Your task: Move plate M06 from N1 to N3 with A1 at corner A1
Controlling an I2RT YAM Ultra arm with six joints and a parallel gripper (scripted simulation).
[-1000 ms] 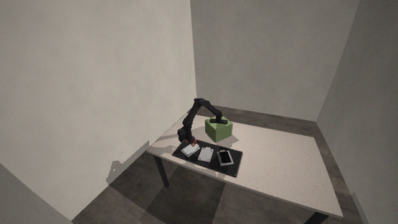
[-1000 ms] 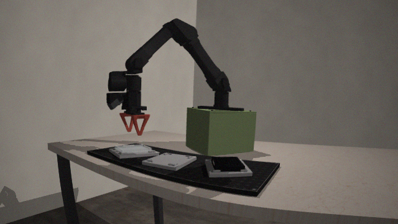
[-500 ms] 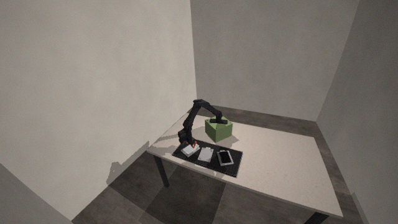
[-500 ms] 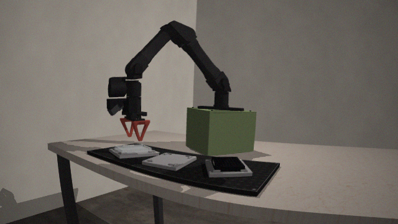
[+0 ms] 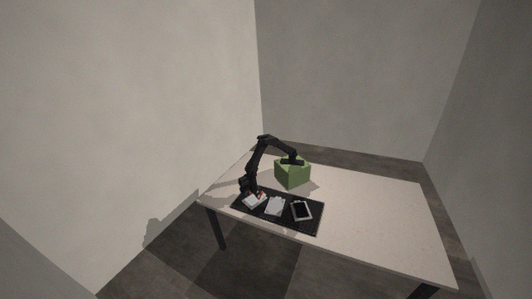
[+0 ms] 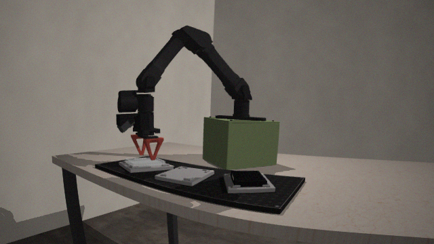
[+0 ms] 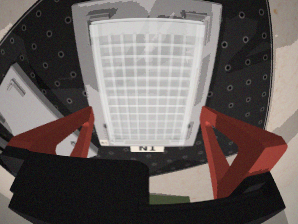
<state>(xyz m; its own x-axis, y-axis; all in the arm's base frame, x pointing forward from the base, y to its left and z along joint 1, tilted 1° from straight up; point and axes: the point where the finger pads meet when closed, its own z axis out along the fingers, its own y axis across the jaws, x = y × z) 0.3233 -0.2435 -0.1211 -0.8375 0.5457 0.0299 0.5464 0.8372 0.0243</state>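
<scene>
While spread fingers [image 6: 147, 149] hang over the black deck [image 6: 285, 190], grey walls [image 5: 125, 104] enclose the table [image 5: 374, 224].

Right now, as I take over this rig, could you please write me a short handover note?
Gripper: jaws fully open, holding nothing, low over the white plate, one red finger on each long side of it in the wrist view.
White plate: in its nest at the deck's left end in the exterior view, not yet gripped.
Middle nest: bears no plate.
Black plate: on the right-hand nest, untouched.
Apart from N1, I cannot read the nest labels or plate IDs here.
Done: approach only.
Left: close on the plate, lift, set it flat in N3 with A1 at the marked corner, release.
</scene>
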